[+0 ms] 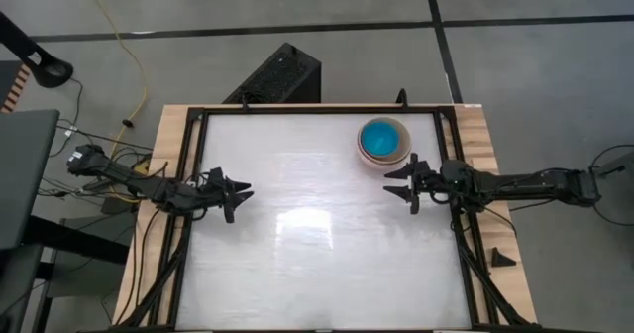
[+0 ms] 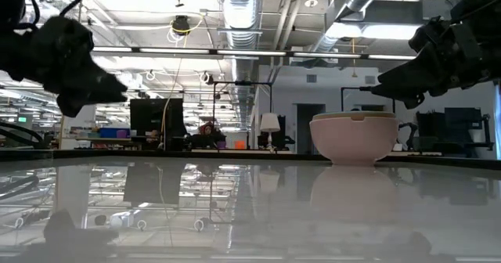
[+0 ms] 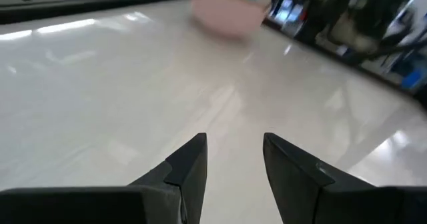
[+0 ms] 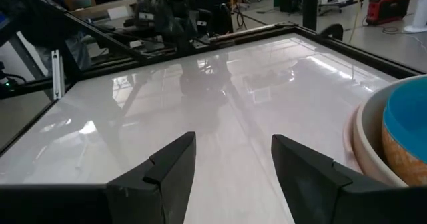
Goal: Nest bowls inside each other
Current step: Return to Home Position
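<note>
The bowls stand nested in one stack (image 1: 383, 141) at the table's far right: a salmon-pink outer bowl (image 2: 353, 142) resting on its base, a cream and a beige one (image 4: 393, 154) inside it, and a blue one (image 1: 380, 136) innermost. In the left wrist view the stack (image 3: 227, 11) shows far off. My right gripper (image 1: 395, 182) hovers open just on the near side of the stack, above the table, pointing toward the table's left. My left gripper (image 1: 241, 196) hovers open at the table's left, pointing right, with nothing between its fingers (image 3: 190, 167).
The white glossy tabletop (image 1: 317, 234) lies inside a dark metal frame (image 1: 456, 224). A black box (image 1: 277, 75) stands on the floor beyond the far edge. A small dark wedge (image 1: 500, 258) lies on the wooden border at the right.
</note>
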You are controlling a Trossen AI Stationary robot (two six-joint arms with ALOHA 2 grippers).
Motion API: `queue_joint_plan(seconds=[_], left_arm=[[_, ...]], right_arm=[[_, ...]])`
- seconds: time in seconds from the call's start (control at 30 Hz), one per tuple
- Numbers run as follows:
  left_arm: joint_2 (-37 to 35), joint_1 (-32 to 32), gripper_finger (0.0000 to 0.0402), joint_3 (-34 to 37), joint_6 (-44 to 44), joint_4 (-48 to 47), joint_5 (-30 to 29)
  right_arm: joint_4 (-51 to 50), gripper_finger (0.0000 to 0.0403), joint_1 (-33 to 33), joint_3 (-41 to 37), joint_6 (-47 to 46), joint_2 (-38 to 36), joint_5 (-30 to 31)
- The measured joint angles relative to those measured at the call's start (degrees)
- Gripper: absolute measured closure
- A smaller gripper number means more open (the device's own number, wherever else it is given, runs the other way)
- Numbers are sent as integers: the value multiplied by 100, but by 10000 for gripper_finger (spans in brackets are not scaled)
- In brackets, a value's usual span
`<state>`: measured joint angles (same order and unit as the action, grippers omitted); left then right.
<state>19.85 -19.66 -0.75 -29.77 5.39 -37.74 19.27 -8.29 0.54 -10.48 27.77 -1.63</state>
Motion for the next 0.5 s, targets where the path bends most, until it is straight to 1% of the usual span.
queue_joint_plan(seconds=[0.03,0.5], left_arm=[[2,0,266,0,7,-120,-6],[36,0,266,0,5,-125,5]], right_arm=[[-1,171,2,0,-1,0,1],[-149,171,2,-2,-15,0,7]])
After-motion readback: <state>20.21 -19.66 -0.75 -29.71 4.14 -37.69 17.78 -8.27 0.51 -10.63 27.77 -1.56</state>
